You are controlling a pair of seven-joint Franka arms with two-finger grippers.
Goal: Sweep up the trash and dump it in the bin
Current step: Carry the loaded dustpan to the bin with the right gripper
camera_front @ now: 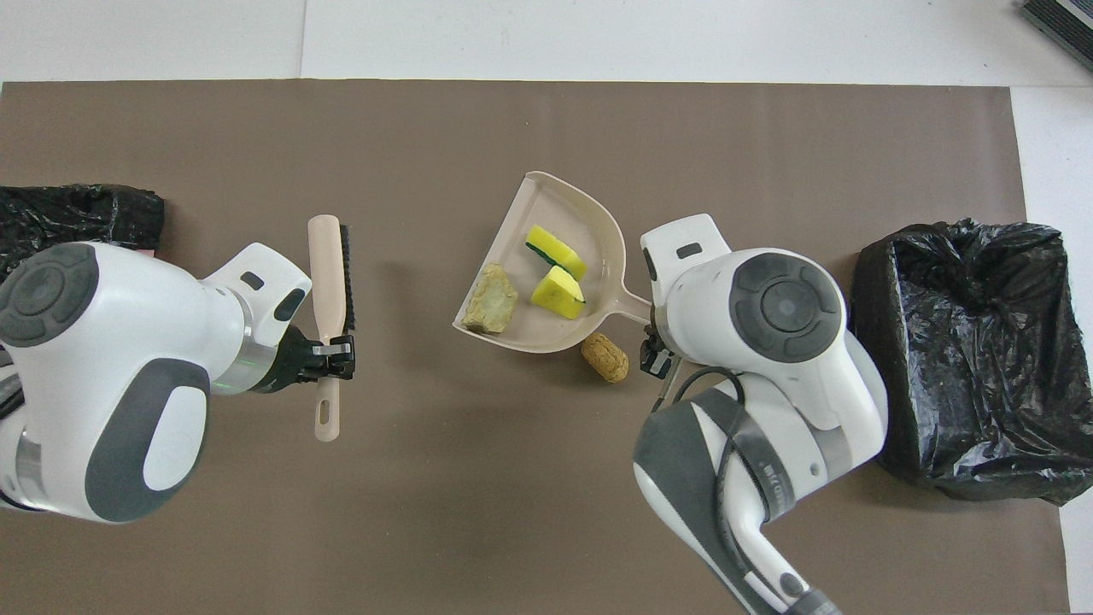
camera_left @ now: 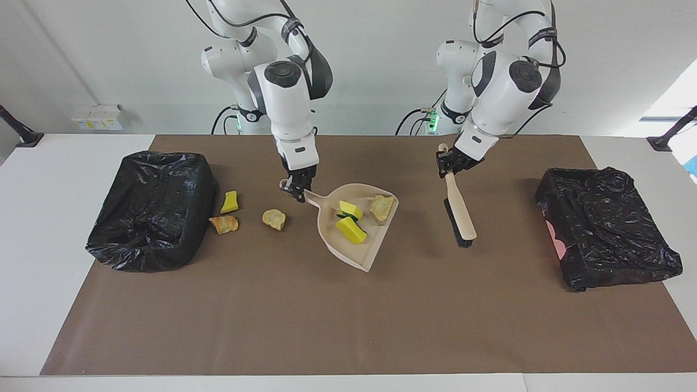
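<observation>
The right gripper clamped the beige plastic dustpan, three trash lumps inside; at its three o'clock in the facing view, the left gripper gripped the beige bristle brush.

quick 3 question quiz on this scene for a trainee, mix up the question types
1. True or false: the dustpan is empty.
2. Which gripper holds the brush? A) left B) right C) neither
3. Fill in: the right gripper is shut on the dustpan's ____.

Key
1. False: two yellow chunks and a tan lump lie in it.
2. A: the left gripper is shut on the brush's handle, with the bristle end hanging lower.
3. Handle. The dustpan is carried above the mat, and a tan piece shows beside it in the overhead view.
</observation>
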